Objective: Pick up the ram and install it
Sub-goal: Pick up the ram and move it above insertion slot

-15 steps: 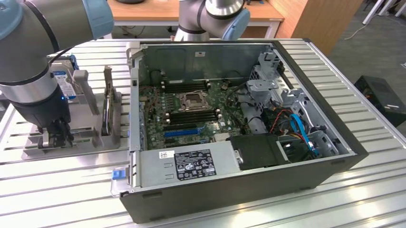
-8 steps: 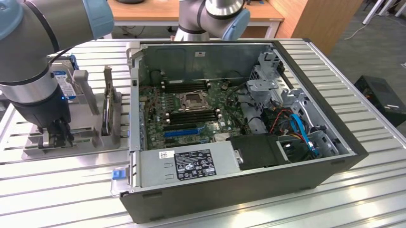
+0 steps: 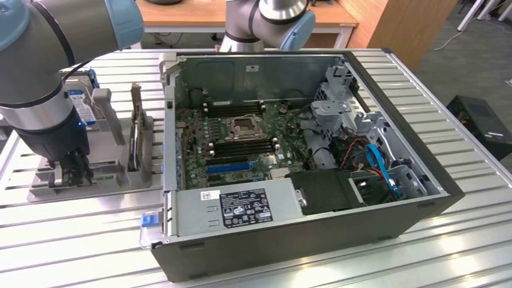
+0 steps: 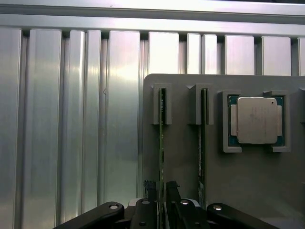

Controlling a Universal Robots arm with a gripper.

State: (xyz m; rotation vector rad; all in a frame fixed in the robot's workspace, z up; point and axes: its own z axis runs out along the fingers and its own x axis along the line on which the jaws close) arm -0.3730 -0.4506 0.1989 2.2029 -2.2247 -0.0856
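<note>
We saw the end effector (image 4: 161,185) astride the ram (image 4: 162,126) in its grey holder (image 4: 183,157), fingers narrow; we couldn't tell whether they gripped.

We see the gripper (image 3: 72,176) down in the gray holder (image 3: 110,179) by the edge of the table (image 3: 80,240) on the exterior view's left, beside the open computer case (image 3: 320,240).

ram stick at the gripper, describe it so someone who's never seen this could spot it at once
On the slatted metal table, find the grey holder tray carrying a square silver CPU. Two thin green sticks stand on edge in slots beside it. The ram is the stick farther from the CPU, straddled by the nearly closed gripper.
</note>
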